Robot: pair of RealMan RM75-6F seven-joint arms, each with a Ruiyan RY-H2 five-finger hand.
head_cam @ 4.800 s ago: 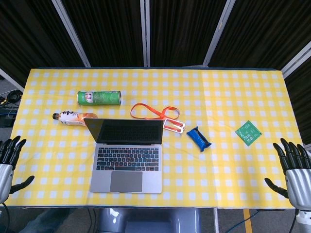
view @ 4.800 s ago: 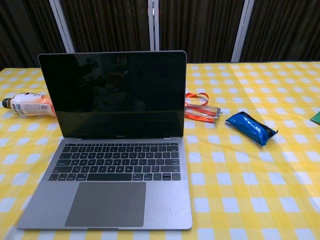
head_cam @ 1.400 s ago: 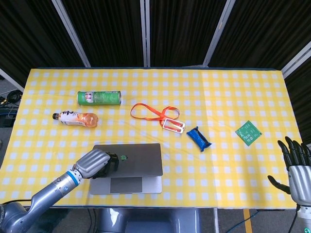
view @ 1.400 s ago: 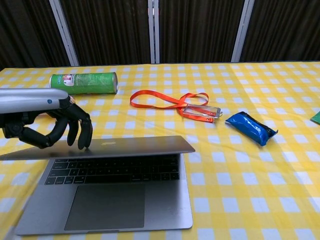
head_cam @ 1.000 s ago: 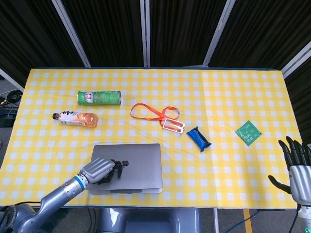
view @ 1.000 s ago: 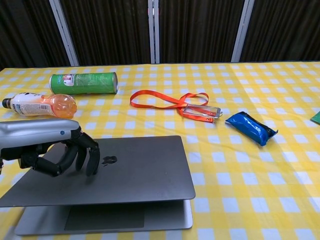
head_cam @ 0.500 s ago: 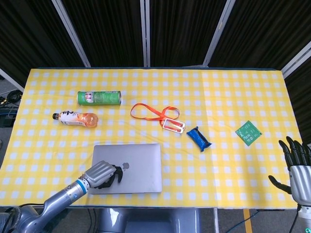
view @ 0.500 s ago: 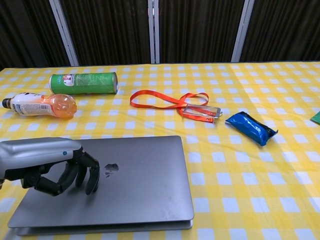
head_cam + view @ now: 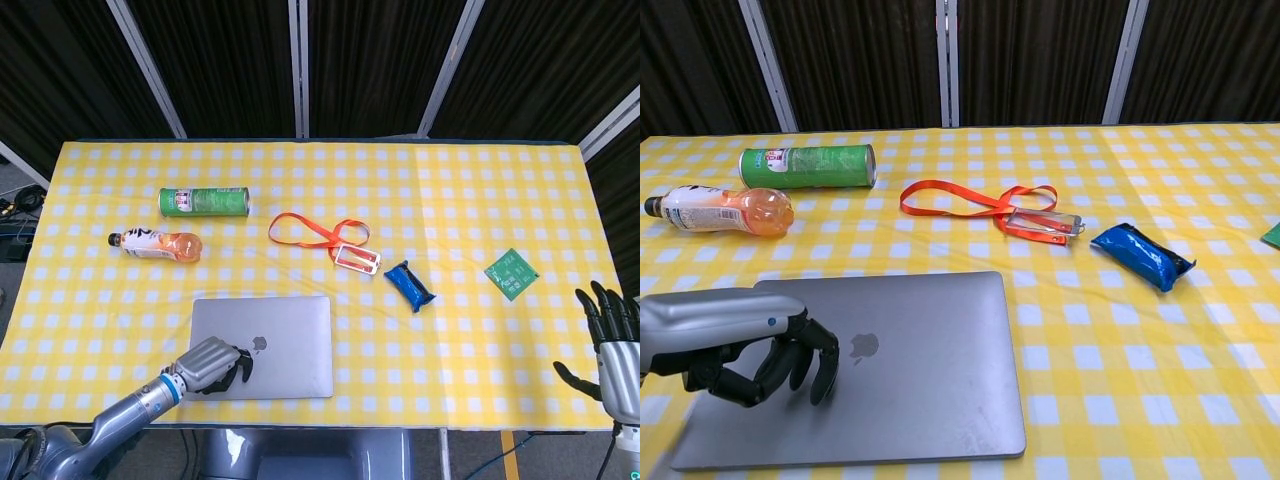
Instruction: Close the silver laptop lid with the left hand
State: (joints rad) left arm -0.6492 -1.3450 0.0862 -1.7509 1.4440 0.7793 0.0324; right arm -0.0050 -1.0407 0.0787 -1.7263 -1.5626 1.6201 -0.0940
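Silver laptop point(image 9: 920, 360), one, lid fully down near the table's point(image 9: 450, 350) front edge. My left hand point(image 9: 770, 355) rests curled fingers on it, gripping nothing; my right hand point(image 9: 612, 345) hangs spread. One can point(image 9: 204, 202), one bottle point(image 9: 155, 243).

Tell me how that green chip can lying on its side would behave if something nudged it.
The green can lies on its side on the checked tablecloth, so a sideways nudge would likely set it rolling. If it rolled toward the robot, the orange drink bottle just in front might stop it. It looks like a rigid tube, probably light for its size, though whether it is full cannot be told.
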